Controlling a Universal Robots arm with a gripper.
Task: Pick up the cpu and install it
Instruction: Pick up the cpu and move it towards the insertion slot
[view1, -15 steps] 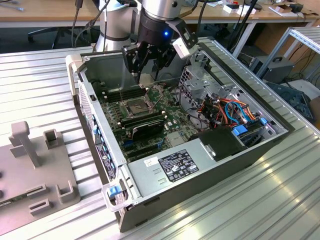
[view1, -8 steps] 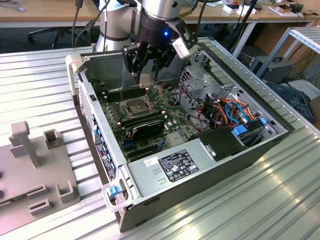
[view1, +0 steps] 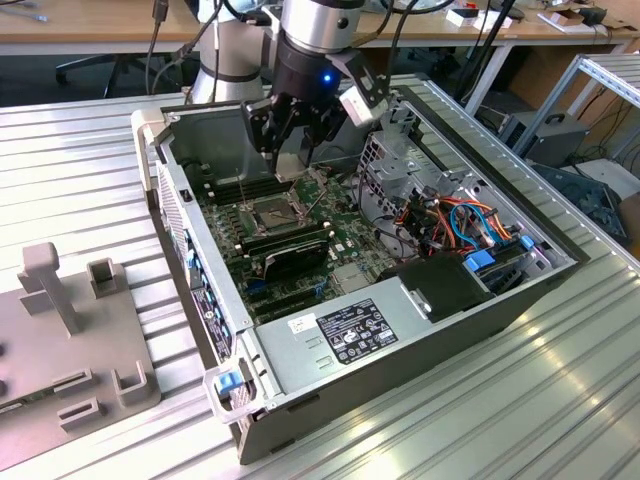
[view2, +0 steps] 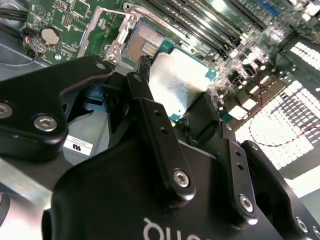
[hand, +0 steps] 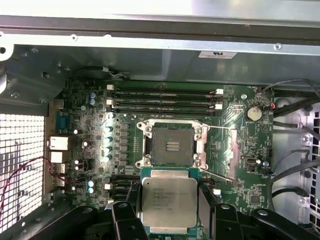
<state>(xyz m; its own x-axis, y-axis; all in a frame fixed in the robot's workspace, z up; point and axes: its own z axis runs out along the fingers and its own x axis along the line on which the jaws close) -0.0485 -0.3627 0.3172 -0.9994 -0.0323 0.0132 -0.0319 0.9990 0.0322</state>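
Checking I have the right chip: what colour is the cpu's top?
Dull silver-grey metal with a green rim; the cpu shows best in the first wrist view.

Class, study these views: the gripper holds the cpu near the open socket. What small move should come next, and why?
Probably a short sideways shift to centre the cpu over the socket. In the first wrist view the gripper holds the chip seemingly beside the empty, open socket, not above it, so lowering now would likely miss.
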